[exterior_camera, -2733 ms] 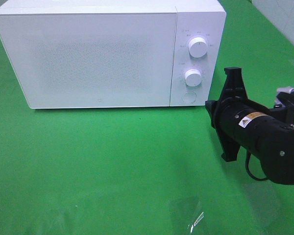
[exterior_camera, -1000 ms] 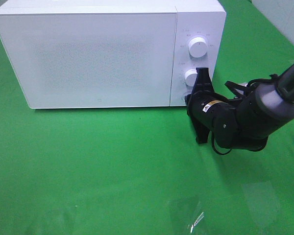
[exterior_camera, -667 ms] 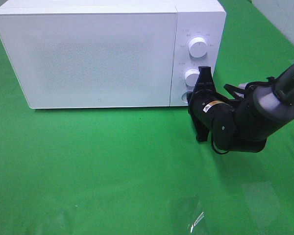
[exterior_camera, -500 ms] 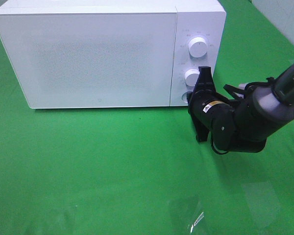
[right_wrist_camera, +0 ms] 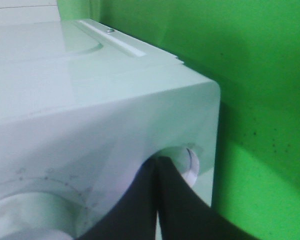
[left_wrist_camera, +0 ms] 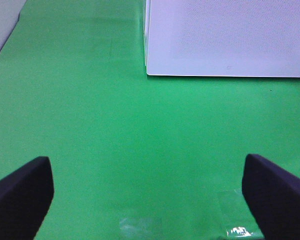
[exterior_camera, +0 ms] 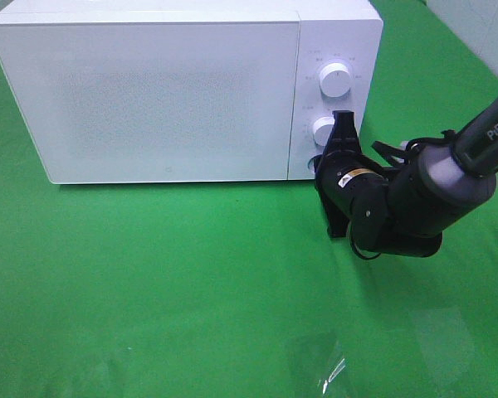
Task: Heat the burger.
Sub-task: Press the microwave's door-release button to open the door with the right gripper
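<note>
Now your right gripper [right_wrist_camera: 157,170] touches the microwave's [exterior_camera: 166,91] round button [right_wrist_camera: 189,164].
Its jaws are pinched together; your left gripper [left_wrist_camera: 149,192] stands wide, empty.

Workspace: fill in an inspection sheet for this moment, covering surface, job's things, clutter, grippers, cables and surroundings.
Surface: green cloth, flat, a few shallow creases.
Job's things: burger, nothing seen; microwave stands at the back with its door shut.
Clutter: a clear film scrap lies near the front edge.
Grippers: right gripper is shut, with its tips at the round button below the two knobs. Left gripper is open, holds nothing and hangs over bare cloth.
Cables: a black cable loops under the right wrist.
Surroundings: a pale wall lies past the cloth's far right corner.
</note>
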Controlling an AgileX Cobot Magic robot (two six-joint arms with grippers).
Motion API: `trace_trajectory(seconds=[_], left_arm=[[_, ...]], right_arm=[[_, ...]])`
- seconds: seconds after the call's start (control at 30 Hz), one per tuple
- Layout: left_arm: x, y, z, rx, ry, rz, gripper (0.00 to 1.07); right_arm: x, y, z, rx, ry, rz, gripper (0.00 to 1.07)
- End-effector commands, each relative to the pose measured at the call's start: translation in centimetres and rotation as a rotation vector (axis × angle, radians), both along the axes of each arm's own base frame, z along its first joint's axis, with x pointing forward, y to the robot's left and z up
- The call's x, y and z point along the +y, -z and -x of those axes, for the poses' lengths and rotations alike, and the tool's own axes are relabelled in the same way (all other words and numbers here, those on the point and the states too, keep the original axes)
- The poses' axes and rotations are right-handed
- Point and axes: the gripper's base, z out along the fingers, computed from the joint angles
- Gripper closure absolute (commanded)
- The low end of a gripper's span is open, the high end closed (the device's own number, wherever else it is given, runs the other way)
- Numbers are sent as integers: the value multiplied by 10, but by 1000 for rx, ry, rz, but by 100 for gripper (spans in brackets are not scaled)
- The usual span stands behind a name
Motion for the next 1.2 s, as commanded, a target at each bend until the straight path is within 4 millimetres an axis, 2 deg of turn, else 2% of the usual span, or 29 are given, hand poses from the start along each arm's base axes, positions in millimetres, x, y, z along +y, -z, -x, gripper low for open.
trace_trajectory(seconds=[0.03, 0.5, 0.97, 1.2], left_arm=[[-1, 0, 0, -17, 3, 5, 13], [-1, 0, 0, -17, 3, 5, 13], [-1, 0, 0, -17, 3, 5, 13], [-1, 0, 0, -17, 3, 5, 13]], right_arm=[[-4, -36, -23, -299, 78, -18, 107], [-2, -42, -33, -423, 122, 2, 107], [0, -38, -33, -368, 101, -4, 107], [2, -32, -28, -263, 50, 0, 107]])
